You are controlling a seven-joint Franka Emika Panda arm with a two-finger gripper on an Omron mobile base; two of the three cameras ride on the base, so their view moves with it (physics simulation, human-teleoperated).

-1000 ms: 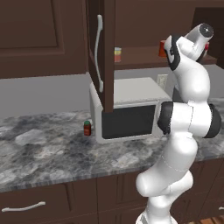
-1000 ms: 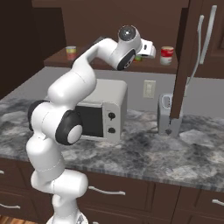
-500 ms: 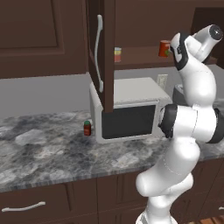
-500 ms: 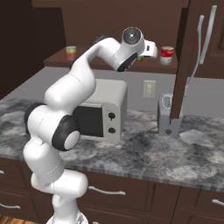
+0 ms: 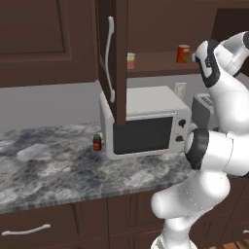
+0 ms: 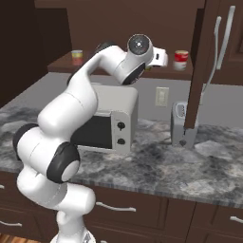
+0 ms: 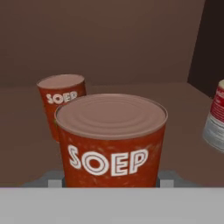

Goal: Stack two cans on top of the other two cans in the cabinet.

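On the shelf of the cabinet [image 5: 160, 68], a red-orange "SOEP" can [image 7: 111, 135] with a pale top stands right in front of the hand. My gripper [image 7: 111, 180] is closed, with one fingertip [image 7: 54, 180] low on each side of that can. A second can just like it [image 7: 61, 100] stands behind it to the left. A red can with a white band [image 7: 216, 120] [image 6: 181, 59] stands at the right. The yellow-and-red can [image 5: 130, 61] [image 6: 77, 57] sits far along the shelf. From the left base view my gripper [image 5: 195, 57] is beside a red-orange can [image 5: 183, 53].
The cabinet door [image 5: 117, 58] hangs open with its white handle [image 5: 109, 58] [image 6: 216, 52] over the microwave [image 5: 146, 126]. A small red green-capped bottle [image 5: 97, 142] stands on the granite counter [image 5: 44, 170]. A toaster [image 6: 180, 123] sits by the wall.
The elbow has swung a little outward and down. The hand stays at the shelf by the cans, and the cans have not moved.
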